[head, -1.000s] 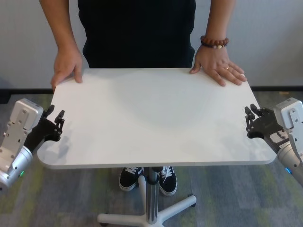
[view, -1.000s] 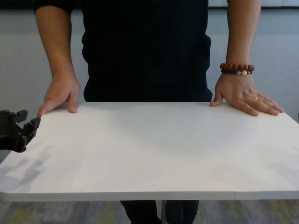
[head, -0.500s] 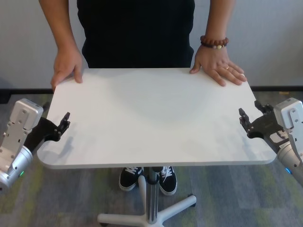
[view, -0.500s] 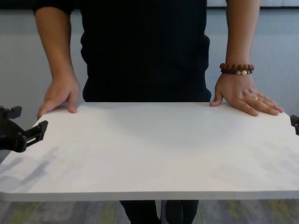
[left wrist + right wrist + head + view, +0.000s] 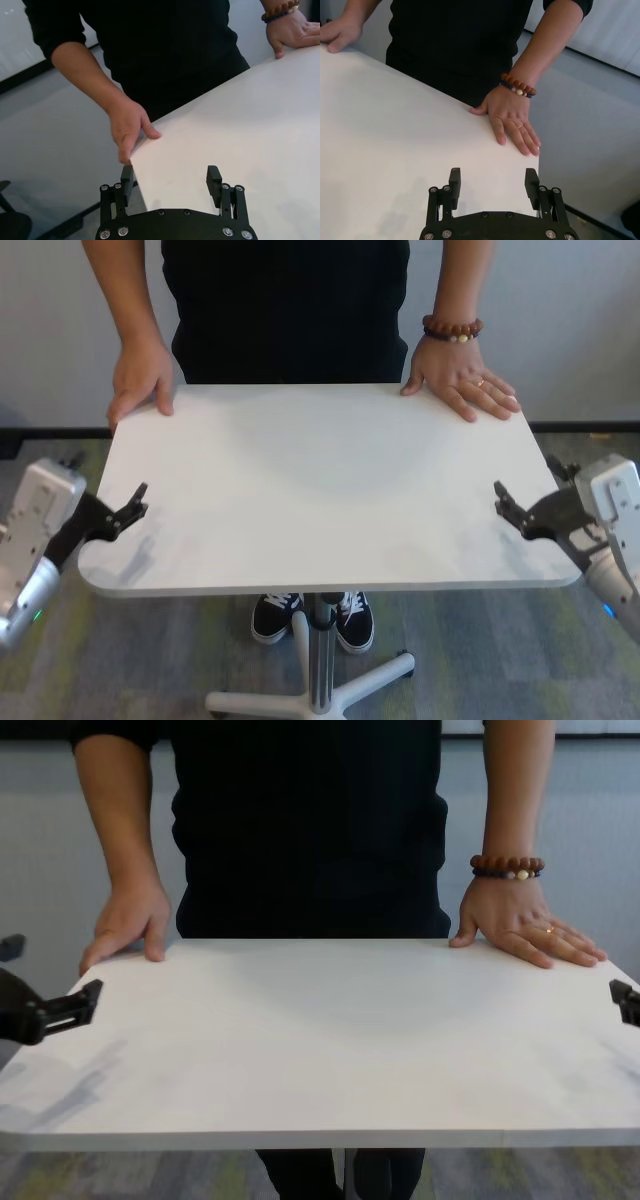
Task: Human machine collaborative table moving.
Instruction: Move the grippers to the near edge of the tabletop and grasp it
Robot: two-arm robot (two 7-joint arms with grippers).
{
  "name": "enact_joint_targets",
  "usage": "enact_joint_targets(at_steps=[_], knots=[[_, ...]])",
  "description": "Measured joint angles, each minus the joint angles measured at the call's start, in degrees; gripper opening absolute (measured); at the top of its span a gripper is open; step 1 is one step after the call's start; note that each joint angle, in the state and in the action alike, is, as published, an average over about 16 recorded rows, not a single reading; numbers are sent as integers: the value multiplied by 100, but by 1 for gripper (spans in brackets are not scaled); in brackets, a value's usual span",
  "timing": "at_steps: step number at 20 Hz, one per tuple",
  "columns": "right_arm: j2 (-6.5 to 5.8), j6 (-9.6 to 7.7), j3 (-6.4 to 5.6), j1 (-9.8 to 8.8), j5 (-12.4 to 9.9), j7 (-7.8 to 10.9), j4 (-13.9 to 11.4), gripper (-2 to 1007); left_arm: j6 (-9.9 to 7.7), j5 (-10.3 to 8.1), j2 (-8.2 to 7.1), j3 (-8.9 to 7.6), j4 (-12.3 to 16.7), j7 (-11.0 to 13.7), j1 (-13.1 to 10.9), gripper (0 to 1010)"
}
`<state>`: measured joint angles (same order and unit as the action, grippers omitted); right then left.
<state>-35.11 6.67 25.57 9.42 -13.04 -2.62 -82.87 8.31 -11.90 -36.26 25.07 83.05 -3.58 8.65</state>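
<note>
The white table [image 5: 330, 480] stands on its silver pedestal leg [image 5: 320, 660] between robot and human [image 5: 290, 300]; both of the person's hands rest on the far corners (a beaded bracelet [image 5: 452, 328] on one wrist). The left gripper [image 5: 171, 176] straddles the left edge, jaws spread — one finger above the top; the right gripper [image 5: 490, 181] sits at the right edge likewise, jaws spread, pinching nothing.
</note>
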Motion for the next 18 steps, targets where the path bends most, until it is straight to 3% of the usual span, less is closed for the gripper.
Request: enact_joint_targets(at_steps=[6,12,18], knots=[[-94,7,-51,-342,219,-139,-340,903,96,178,-238,-129,288,-99,-404,981],[-280,44,-128,-860,505,-321,-838,988,171,358,-536,-278,617,-180,-885,1000],[-545,89,-228,-1466,815,-509,-1374,1005,263,772,-821,-400,957,-421,-1355,1000]])
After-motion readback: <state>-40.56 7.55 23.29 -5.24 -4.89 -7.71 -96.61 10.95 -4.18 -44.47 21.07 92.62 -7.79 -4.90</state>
